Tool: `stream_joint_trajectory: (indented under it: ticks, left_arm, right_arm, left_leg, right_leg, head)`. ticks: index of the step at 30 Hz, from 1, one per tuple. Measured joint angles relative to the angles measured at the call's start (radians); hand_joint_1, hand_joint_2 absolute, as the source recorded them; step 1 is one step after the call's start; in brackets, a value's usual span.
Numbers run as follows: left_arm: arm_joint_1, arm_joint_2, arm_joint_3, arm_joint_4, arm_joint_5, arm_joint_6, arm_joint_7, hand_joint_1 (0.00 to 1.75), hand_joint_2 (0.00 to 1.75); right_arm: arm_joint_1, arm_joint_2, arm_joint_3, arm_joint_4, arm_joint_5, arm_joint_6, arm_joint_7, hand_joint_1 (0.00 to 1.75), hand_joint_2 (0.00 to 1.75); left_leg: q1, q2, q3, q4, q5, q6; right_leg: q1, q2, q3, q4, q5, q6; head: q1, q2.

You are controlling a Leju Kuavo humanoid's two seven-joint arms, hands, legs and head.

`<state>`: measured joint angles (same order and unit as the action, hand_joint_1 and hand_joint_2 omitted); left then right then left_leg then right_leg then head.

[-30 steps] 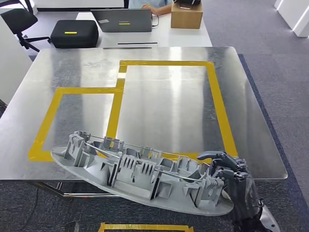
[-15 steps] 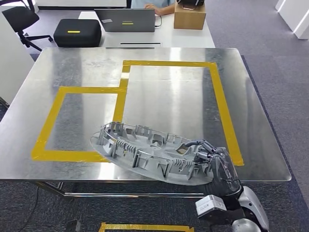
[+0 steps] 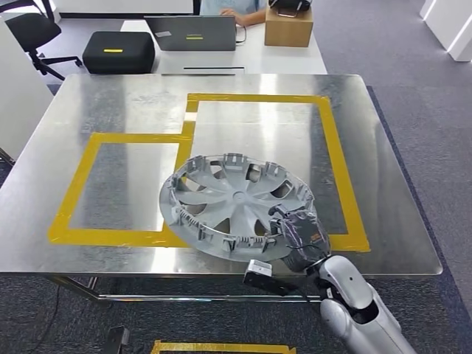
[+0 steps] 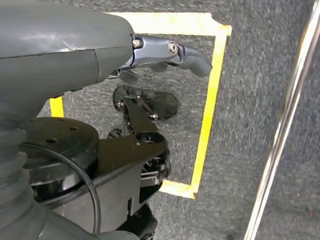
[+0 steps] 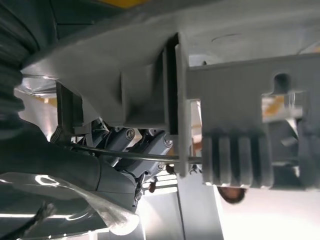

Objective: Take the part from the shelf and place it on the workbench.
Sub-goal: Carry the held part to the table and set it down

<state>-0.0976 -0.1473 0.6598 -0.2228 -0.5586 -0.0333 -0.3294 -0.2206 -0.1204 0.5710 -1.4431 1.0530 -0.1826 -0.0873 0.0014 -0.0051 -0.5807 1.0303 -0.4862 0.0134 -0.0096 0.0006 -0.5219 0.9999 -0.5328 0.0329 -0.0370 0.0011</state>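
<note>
The part (image 3: 234,203) is a round grey wheel cover with spokes and clips around its rim. It hovers tilted over the front middle of the steel workbench (image 3: 139,110), across the yellow tape outline (image 3: 336,169). My right hand (image 3: 300,236) grips its rim on the near right side. The right wrist view is close on the cover's ribbed rim (image 5: 234,100), with my dark fingers (image 5: 128,140) curled behind it. My left hand (image 4: 166,52) hangs over the carpet with its fingers stretched out, holding nothing.
Behind the bench, a white desk carries a black case (image 3: 118,51), a laptop (image 3: 192,32) and a cardboard box (image 3: 287,26); a person (image 3: 234,9) sits there. An office chair (image 3: 30,29) stands far left. Yellow tape (image 3: 223,346) marks the carpet below.
My right hand has carried the cover forward from in front of the bench edge to above its surface. The cover has turned from nearly edge-on to show its spoked inside.
</note>
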Motion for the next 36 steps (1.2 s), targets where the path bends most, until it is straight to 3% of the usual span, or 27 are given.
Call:
stream_joint_trajectory:
  ticks: [11,26,30,31,35,36]
  left_arm:
    - [-0.028,-0.004,-0.023,0.0,-0.027,-0.079,-0.016,0.0,1.75]
    - [-0.027,-0.008,-0.03,0.0,-0.028,-0.104,-0.018,0.0,1.75]
    - [-0.022,-0.008,-0.03,0.0,-0.036,-0.104,-0.019,0.0,1.75]
    - [-0.022,-0.008,-0.031,0.0,-0.04,-0.103,-0.019,0.0,1.75]
    - [-0.021,-0.008,-0.033,0.0,-0.047,-0.085,-0.021,0.0,0.0]
    - [-0.02,-0.008,-0.033,0.0,-0.047,-0.081,-0.019,0.0,0.0]
  right_arm:
    - [-0.347,0.08,0.131,0.538,0.144,0.084,0.051,1.75,1.75]
    - [-0.514,0.141,0.163,0.798,0.145,0.105,0.101,1.75,1.75]
    - [-0.541,0.152,0.161,0.822,0.152,0.101,0.103,0.0,0.0]
    - [-0.544,0.157,0.161,0.824,0.155,0.102,0.103,0.0,0.0]
    - [-0.546,0.172,0.164,0.822,0.164,0.12,0.095,0.0,0.0]
    - [-0.546,0.174,0.166,0.818,0.165,0.13,0.091,0.0,0.0]
  left_leg:
    - [0.0,0.0,0.003,0.0,0.001,0.001]
    - [-0.001,-0.001,0.004,0.0,0.003,0.002]
    - [-0.001,-0.001,0.004,0.0,0.003,0.002]
    - [-0.001,0.0,0.004,0.0,0.003,0.002]
    - [-0.001,0.0,0.004,0.0,0.003,0.002]
    - [-0.001,0.0,0.004,0.0,0.003,0.002]
  right_leg:
    - [-0.001,0.001,0.001,0.0,0.002,0.001]
    - [-0.001,-0.001,0.003,0.001,0.003,0.002]
    - [-0.001,-0.001,0.004,0.001,0.003,0.002]
    - [-0.001,0.0,0.003,0.001,0.003,0.002]
    - [-0.001,0.0,0.003,0.001,0.003,0.002]
    - [-0.001,0.0,0.002,0.001,0.003,0.002]
  head:
    - [0.0,0.0]
    - [0.0,0.0]
    - [0.0,0.0]
    - [0.0,0.0]
    - [0.0,0.0]
    - [0.0,0.0]
